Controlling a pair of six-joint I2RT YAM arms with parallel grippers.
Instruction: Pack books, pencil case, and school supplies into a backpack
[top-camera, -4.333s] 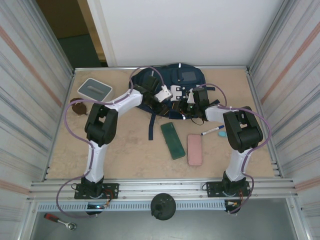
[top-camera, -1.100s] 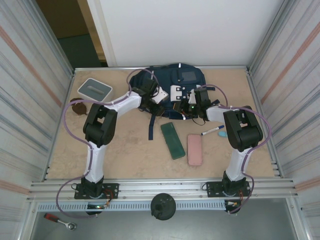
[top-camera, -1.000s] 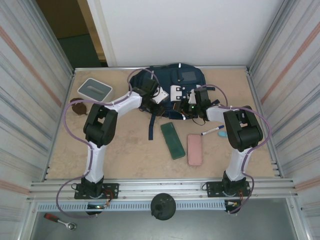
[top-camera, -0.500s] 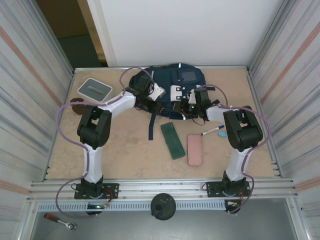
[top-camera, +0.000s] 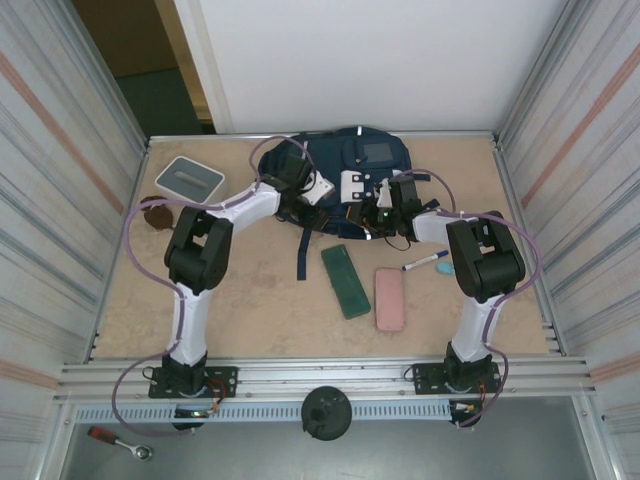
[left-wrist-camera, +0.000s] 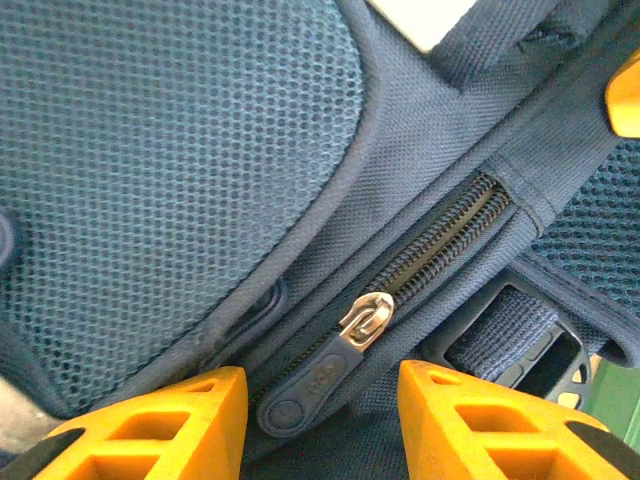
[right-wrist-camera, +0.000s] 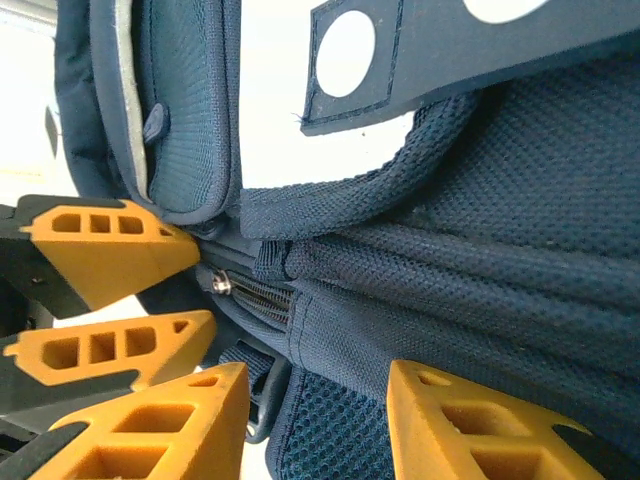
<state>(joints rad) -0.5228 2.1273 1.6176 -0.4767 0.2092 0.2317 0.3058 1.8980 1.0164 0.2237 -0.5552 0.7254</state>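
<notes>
Backpack (left-wrist-camera: 150, 150) zipper pull (left-wrist-camera: 362, 322) sat inside left gripper (left-wrist-camera: 320, 385), jaws half spread, not touching. Right gripper (right-wrist-camera: 318, 390) straddled fabric; grip could not be told

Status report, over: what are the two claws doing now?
Left gripper open, straddling backpack zipper pull. Right gripper astride backpack fabric, grip unclear. Zipper closed; buckle close beside.

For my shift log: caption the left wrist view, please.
Left gripper, jaws apart, straddling the zipper pull on the backpack.
</notes>
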